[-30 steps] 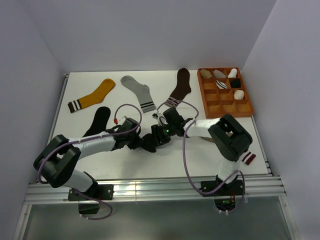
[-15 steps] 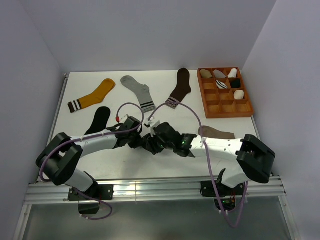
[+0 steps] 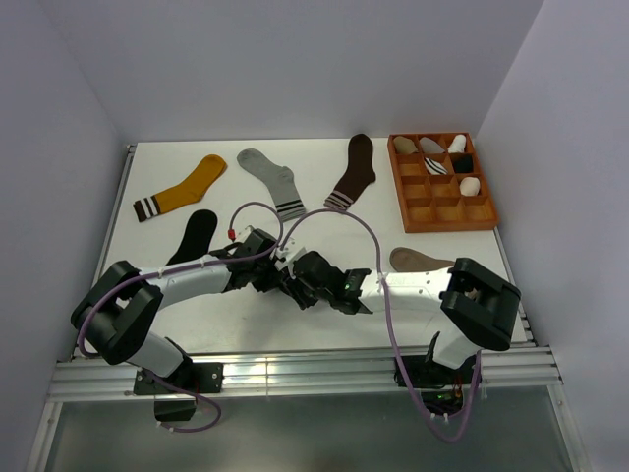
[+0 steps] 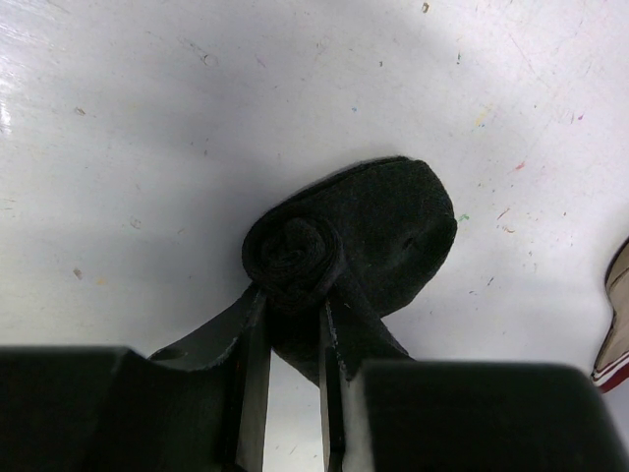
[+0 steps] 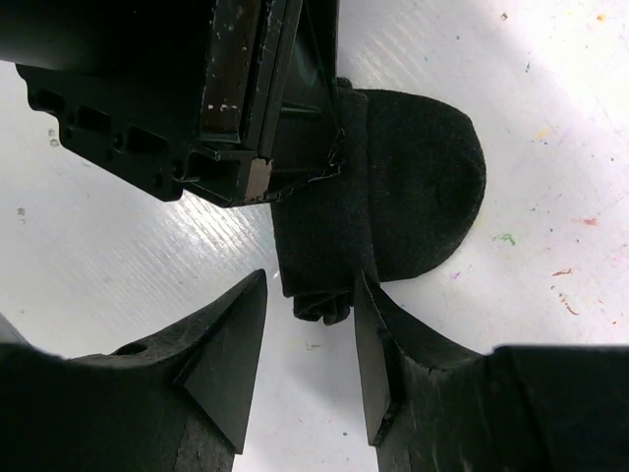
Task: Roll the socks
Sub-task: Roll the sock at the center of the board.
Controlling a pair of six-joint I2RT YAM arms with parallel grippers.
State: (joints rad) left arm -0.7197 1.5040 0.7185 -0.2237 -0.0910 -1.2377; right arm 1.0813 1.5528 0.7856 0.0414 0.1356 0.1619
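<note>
The charcoal-black sock (image 4: 295,251) is wound into a tight roll, with its toe flap (image 4: 398,221) still lying flat on the white table. My left gripper (image 4: 293,295) is shut on the roll, one finger on each side. My right gripper (image 5: 310,285) is open, its jaws standing either side of the roll's end (image 5: 324,265), and its right finger touches the fabric. In the top view both grippers, left (image 3: 278,275) and right (image 3: 301,282), meet at the table's middle. A second black sock (image 3: 197,236) lies left, its cuff hidden. The taupe sock (image 3: 421,261) lies right, its cuff hidden by my right arm.
A mustard sock (image 3: 182,187), a light grey sock (image 3: 273,180) and a dark brown sock (image 3: 354,172) lie along the back. A wooden compartment tray (image 3: 488,214) with rolled socks stands at the back right. The taupe sock's cuff edge shows in the left wrist view (image 4: 614,320).
My right arm has turned, its gripper still low beside the left one at the roll. The taupe sock's toe has come into view. The left gripper has stayed shut on the roll.
</note>
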